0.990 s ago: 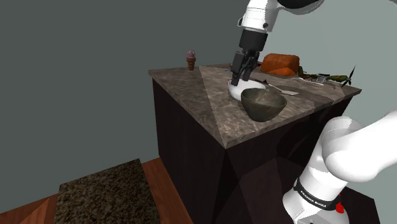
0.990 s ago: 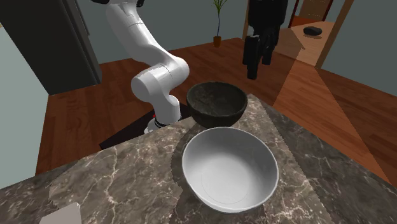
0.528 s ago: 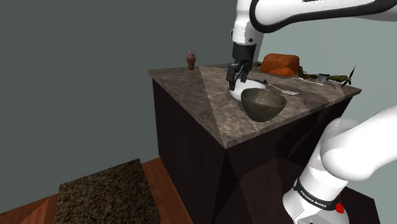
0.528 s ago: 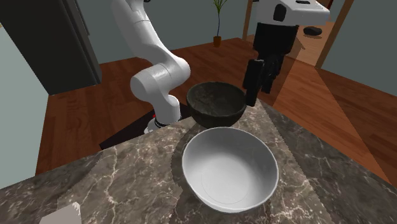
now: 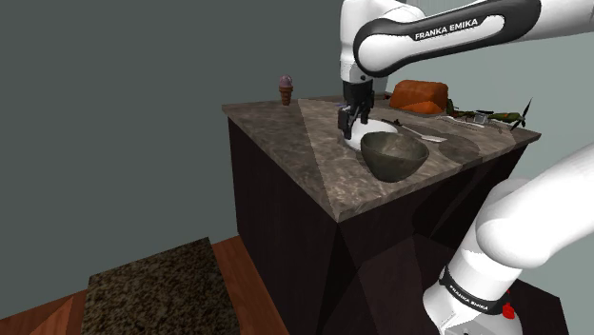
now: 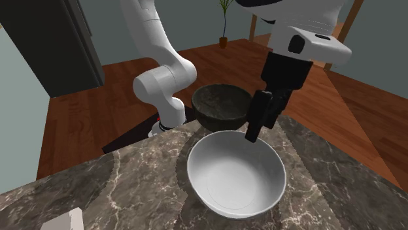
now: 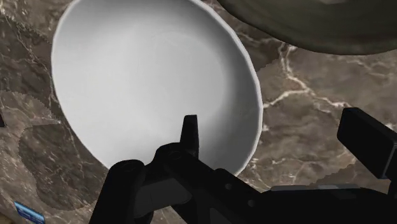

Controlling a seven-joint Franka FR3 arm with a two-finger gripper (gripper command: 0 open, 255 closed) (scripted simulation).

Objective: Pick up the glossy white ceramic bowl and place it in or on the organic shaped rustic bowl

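- Shoulder view: shows the pincer (image 5: pixel 348 118) pointing down over the white bowl (image 5: pixel 383 126), at the rim on this view's left. Places that bowl upright on the marble table (image 5: pixel 305 152), with the dark rough bowl (image 5: pixel 393 155) just beside it, nearer the stand.
- Second exterior view: puts the pincer (image 6: pixel 252 132) at the far rim of the white bowl (image 6: pixel 237 173), toward this view's right and close to the dark bowl (image 6: pixel 221 106). Sets the tips about level with the lip, with contact impossible to tell. Shows both bowls on the table (image 6: pixel 131 176), rims near each other.
- Wrist view: shows the pincer (image 7: pixel 270 124) apart and gripping nothing. Has one finger (image 7: pixel 189 133) over the inside of the white bowl (image 7: pixel 146 76) and the other over bare table (image 7: pixel 299 102) outside it, so the rim runs between them. Places the dark bowl (image 7: pixel 318 25) just past that rim.
- Judging from this: probably calls for a short straight drop so the bowl's wall slides into the gap, then a squeeze. Needs no alignment to a long axis, the bowl being round; matters only that the rim crosses the gap, as it appears to. Leaves a brief lift and a short carry toward the stand.
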